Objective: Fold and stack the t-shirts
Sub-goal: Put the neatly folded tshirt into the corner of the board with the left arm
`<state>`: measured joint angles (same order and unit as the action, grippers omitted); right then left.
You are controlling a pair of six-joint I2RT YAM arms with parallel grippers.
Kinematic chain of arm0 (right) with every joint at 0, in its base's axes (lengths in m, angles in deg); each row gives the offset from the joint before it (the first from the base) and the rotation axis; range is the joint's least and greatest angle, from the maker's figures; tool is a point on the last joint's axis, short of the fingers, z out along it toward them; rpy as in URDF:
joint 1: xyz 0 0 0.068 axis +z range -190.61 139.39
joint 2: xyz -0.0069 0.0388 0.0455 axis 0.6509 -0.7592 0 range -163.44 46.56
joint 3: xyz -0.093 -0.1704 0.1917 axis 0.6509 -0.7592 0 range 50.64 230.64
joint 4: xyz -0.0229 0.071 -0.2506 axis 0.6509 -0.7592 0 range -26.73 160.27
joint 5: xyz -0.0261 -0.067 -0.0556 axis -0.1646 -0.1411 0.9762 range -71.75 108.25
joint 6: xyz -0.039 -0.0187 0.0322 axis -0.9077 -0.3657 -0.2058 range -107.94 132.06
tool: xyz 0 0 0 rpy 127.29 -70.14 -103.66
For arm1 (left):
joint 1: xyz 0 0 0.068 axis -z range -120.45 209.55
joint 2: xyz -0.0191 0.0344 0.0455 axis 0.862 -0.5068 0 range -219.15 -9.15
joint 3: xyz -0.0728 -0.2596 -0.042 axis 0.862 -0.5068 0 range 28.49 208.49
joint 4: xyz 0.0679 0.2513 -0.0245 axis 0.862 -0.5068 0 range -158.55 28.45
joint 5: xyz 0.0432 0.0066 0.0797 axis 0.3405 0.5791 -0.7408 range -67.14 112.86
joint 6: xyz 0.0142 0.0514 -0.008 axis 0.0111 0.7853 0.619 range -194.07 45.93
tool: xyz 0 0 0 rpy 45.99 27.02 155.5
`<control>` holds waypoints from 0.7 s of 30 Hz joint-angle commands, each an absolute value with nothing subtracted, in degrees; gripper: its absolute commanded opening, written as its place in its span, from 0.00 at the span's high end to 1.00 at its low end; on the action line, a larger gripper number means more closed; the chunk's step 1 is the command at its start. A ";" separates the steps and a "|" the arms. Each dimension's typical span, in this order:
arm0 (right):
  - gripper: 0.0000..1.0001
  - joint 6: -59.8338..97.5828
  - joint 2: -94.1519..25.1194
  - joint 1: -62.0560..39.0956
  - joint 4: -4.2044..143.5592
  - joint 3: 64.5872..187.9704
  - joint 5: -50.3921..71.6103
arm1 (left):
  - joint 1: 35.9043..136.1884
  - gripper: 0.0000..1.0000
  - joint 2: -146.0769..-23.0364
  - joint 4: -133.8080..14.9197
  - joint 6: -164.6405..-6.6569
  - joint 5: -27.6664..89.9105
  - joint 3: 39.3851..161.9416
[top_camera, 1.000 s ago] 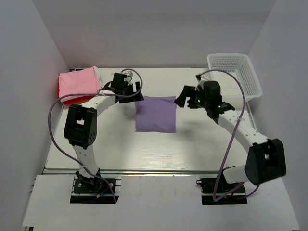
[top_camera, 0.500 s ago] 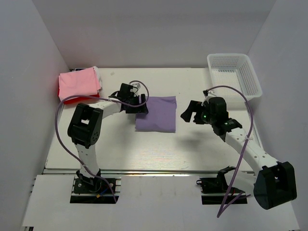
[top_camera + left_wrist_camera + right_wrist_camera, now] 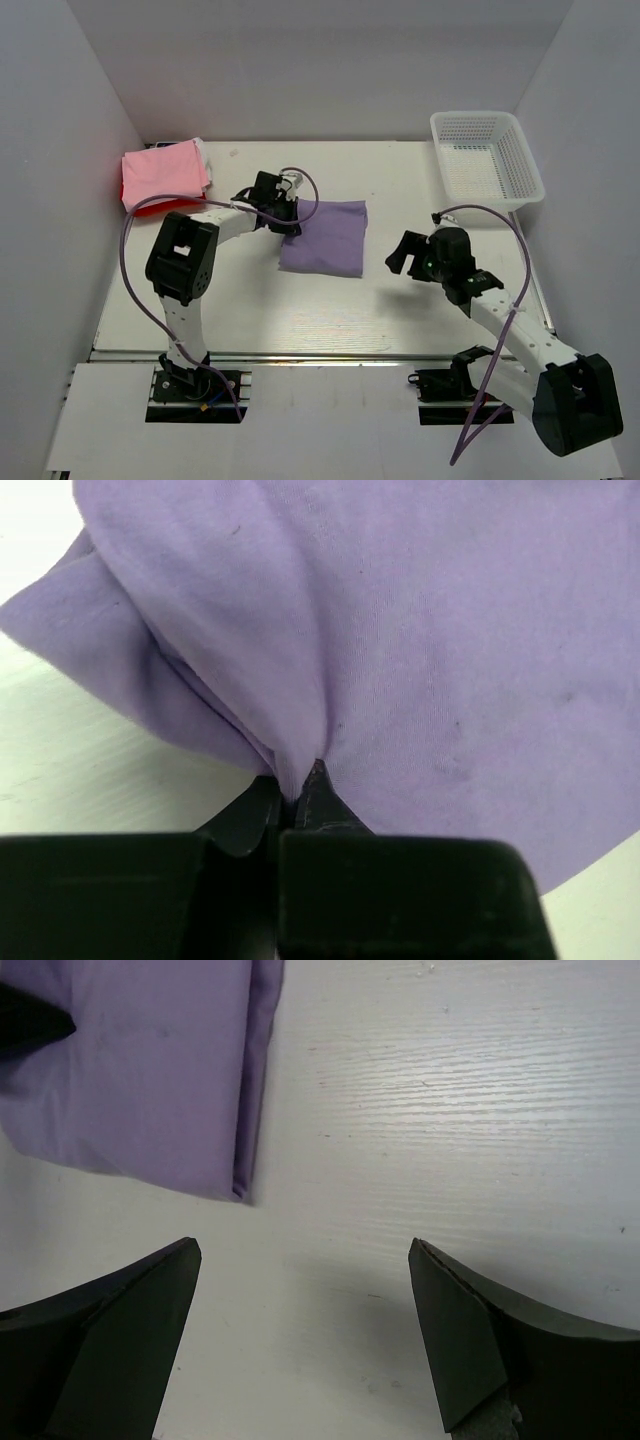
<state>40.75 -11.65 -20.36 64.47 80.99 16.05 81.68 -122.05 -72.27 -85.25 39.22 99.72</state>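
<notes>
A folded lavender-purple t-shirt (image 3: 327,238) lies in the middle of the table. My left gripper (image 3: 293,217) is shut on its left edge, and the left wrist view shows the purple t-shirt (image 3: 420,630) bunched into a pleat between the closed jaws of that left gripper (image 3: 298,785). A folded pink t-shirt (image 3: 163,168) rests on a red t-shirt (image 3: 150,205) at the back left corner. My right gripper (image 3: 398,255) hangs open to the right of the purple shirt, nothing between its fingers. In the right wrist view the right gripper (image 3: 305,1250) is over bare table, with the shirt's corner (image 3: 150,1070) at upper left.
A white mesh basket (image 3: 486,158) stands at the back right corner. White walls close in the table on the left, back and right. The arm bases sit on the rail at the near edge.
My left gripper moved onto the purple shirt's left edge and shut on it, pulling the cloth slightly askew. My right arm drew back toward the near right, still open.
</notes>
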 commanded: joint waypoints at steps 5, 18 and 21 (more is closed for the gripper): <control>0.10 42.47 -8.11 -20.74 67.02 78.16 21.32 | 79.07 1.00 -116.99 -82.63 -72.93 34.81 112.16; 0.10 41.15 -9.24 -20.74 64.74 80.35 25.10 | 72.30 1.00 -117.08 -91.60 -57.20 29.72 129.38; 0.10 41.41 -9.51 -20.57 64.74 80.44 25.54 | 70.37 1.00 -117.08 -93.27 -53.95 28.05 133.34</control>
